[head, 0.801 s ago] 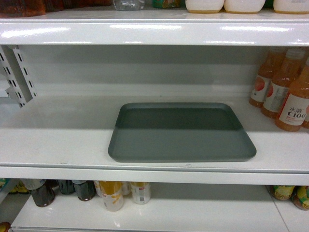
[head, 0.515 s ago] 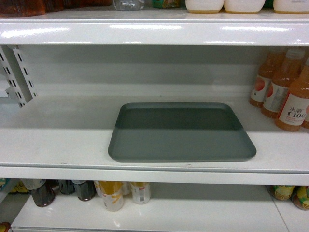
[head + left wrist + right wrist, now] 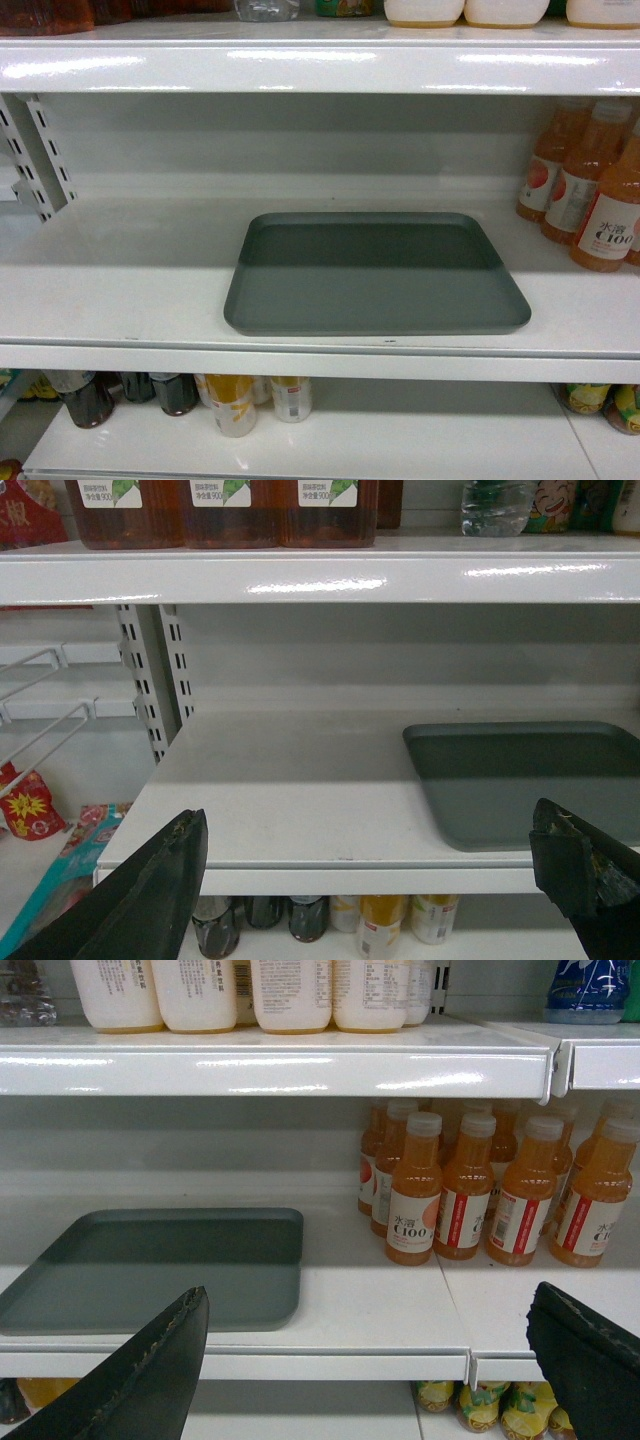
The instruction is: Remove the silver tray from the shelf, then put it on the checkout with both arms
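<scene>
Silver tray [image 3: 377, 275] flat on shelf [image 3: 120, 290], beside orange bottles [image 3: 590, 190]

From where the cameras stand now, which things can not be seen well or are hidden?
- Checkout: in no view.
- Silver tray: whole in the head view; its right part is cut by the left wrist frame edge; the right gripper's finger covers part of its near edge.
- Orange bottles: cut by the head view's right edge; small label print unreadable.
- Both grippers: absent from the head view; only open fingertips in wrist views.
</scene>
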You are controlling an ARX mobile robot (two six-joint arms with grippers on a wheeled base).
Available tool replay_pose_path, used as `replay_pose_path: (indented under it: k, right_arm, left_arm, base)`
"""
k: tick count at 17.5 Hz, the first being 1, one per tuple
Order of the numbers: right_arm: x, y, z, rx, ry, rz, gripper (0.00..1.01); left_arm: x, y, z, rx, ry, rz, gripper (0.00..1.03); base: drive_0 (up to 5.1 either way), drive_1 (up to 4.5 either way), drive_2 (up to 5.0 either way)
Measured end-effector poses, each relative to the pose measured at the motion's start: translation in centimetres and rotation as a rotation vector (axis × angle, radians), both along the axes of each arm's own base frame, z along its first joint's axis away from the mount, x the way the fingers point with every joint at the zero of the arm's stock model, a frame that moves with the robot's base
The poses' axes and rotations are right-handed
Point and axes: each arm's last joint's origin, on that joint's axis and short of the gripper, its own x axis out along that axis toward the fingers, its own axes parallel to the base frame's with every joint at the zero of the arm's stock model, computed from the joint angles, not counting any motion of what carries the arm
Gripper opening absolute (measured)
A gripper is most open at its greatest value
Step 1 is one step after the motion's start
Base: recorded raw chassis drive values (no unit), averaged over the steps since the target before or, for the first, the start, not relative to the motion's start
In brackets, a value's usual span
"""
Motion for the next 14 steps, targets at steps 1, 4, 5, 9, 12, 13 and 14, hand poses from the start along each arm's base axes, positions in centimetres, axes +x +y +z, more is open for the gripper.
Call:
replay_pose_path:
  k: [1, 4, 5, 9, 12, 13, 14]
  right_arm:
    - [0.0, 0.0, 0.0, 0.0, 0.0, 0.0, 0.98]
    - [0.0, 0.0, 0.0, 0.0, 0.0, 0.0, 0.98]
    - [0.0, 0.0, 0.0, 0.0, 0.0, 0.0, 0.98]
    - [0.0, 0.0, 0.0, 0.0, 0.0, 0.0, 0.98]
    - [0.0, 0.0, 0.0, 0.0, 0.0, 0.0, 0.98]
    - [0.0, 0.0, 0.0, 0.0, 0.0, 0.0, 0.98]
    - [0.0, 0.0, 0.0, 0.0, 0.0, 0.0, 0.98]
  left_arm:
    - [0.0, 0.0, 0.0, 0.0, 0.0, 0.0, 0.98]
    - [0.0, 0.0, 0.0, 0.0, 0.0, 0.0, 0.98]
    - [0.0, 0.0, 0.0, 0.0, 0.0, 0.0, 0.98]
    - [0.0, 0.0, 0.0, 0.0, 0.0, 0.0, 0.98]
    - [0.0, 0.0, 0.0, 0.0, 0.0, 0.0, 0.98]
    - [0.0, 0.0, 0.0, 0.0, 0.0, 0.0, 0.98]
    - [0.0, 0.0, 0.0, 0.0, 0.0, 0.0, 0.98]
  base:
    - [0.0, 0.0, 0.0]
    - [0.0, 0.0, 0.0]
    - [0.0, 0.0, 0.0]
    - [0.0, 0.0, 0.0]
    - [0.0, 0.0, 0.0]
    - [0.0, 0.0, 0.0]
    - [0.0, 0.0, 0.0]
